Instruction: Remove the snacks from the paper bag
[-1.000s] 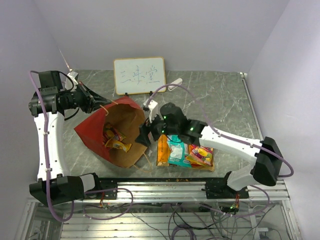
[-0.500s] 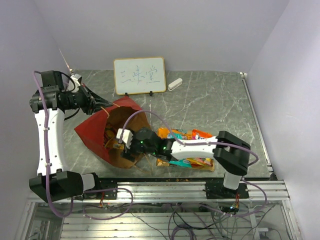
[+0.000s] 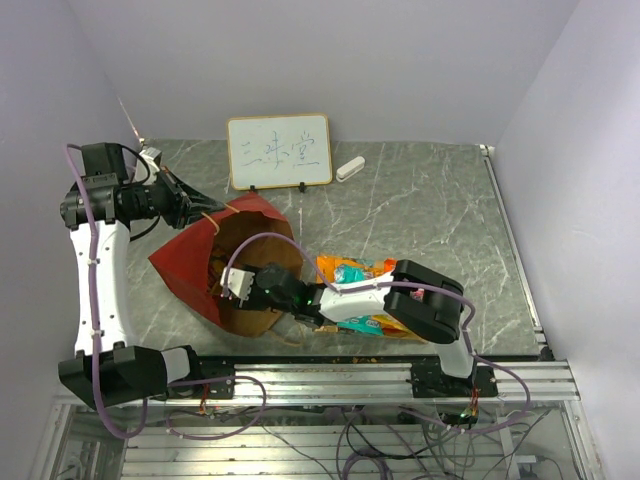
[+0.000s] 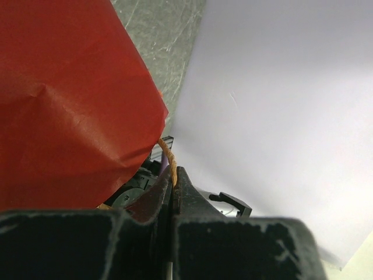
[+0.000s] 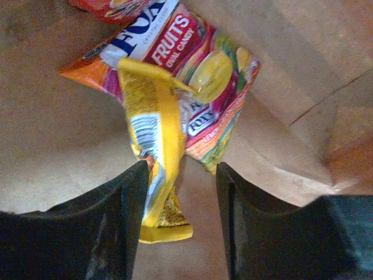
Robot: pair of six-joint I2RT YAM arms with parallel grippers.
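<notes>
Jaws half open and closing, the right gripper reaches deep inside the paper bag, its fingers straddling the lower end of a yellow packet. That packet lies across a fruit-candy packet on the bag's brown inner wall. The left gripper is clamped on the bag's tan handle. The bag lies on its side toward the worktop's near left corner. Several snack packets, orange, teal and others, lie outside, by the middle of the near edge.
</notes>
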